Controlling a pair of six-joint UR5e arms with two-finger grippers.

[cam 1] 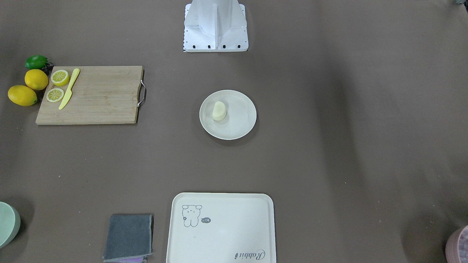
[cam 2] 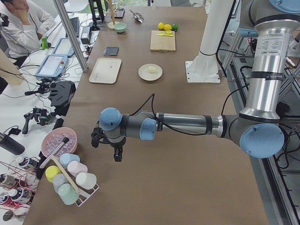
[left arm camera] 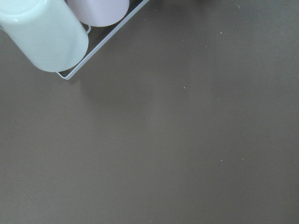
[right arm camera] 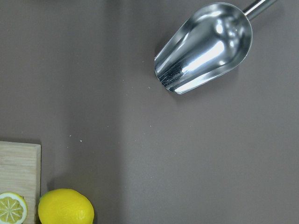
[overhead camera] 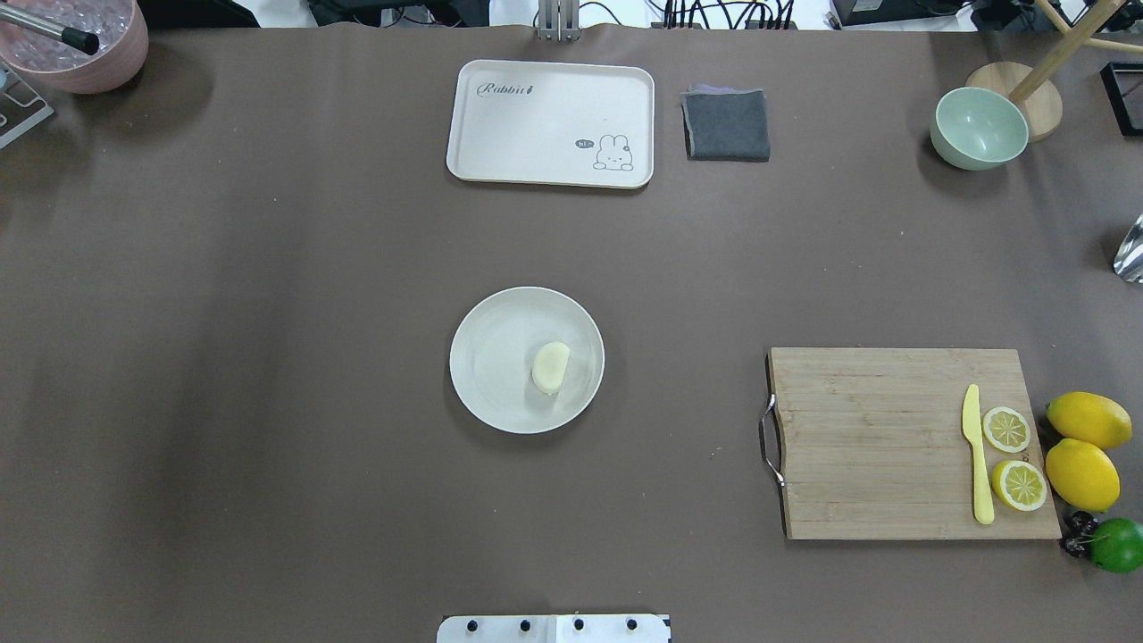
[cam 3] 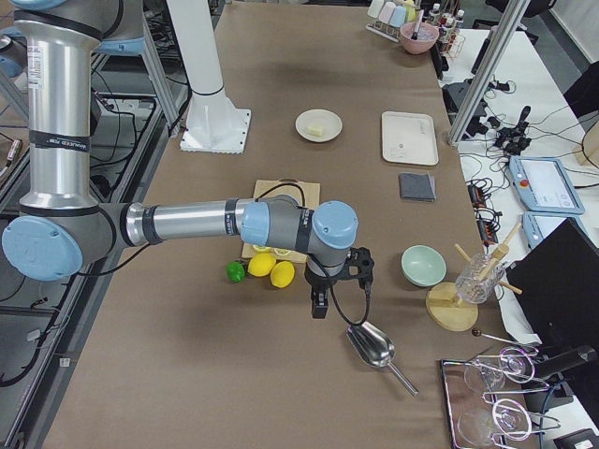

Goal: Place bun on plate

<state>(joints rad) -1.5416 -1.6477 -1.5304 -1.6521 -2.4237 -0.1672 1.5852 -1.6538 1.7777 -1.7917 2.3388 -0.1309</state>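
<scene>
The pale cream bun (cam 1: 219,111) (overhead camera: 550,367) lies on the round off-white plate (cam 1: 239,120) (overhead camera: 491,357) at the middle of the table, a little off the plate's centre. No gripper is near it. My left gripper (cam 2: 116,152) shows only in the exterior left view, hanging far from the plate over the table end by a cup rack; I cannot tell whether it is open or shut. My right gripper (cam 3: 320,304) shows only in the exterior right view, beyond the lemons near a metal scoop; its state I cannot tell either.
A cream tray with a drawing (overhead camera: 551,122) and a grey cloth (overhead camera: 726,124) lie at the far side. A wooden cutting board (overhead camera: 875,442) holds lemon slices and a yellow knife (overhead camera: 977,455), with whole lemons (overhead camera: 1082,473) beside it. A green bowl (overhead camera: 978,128), pink bowl (overhead camera: 76,49), metal scoop (right arm camera: 205,46) and cups (left arm camera: 46,37) sit at the ends.
</scene>
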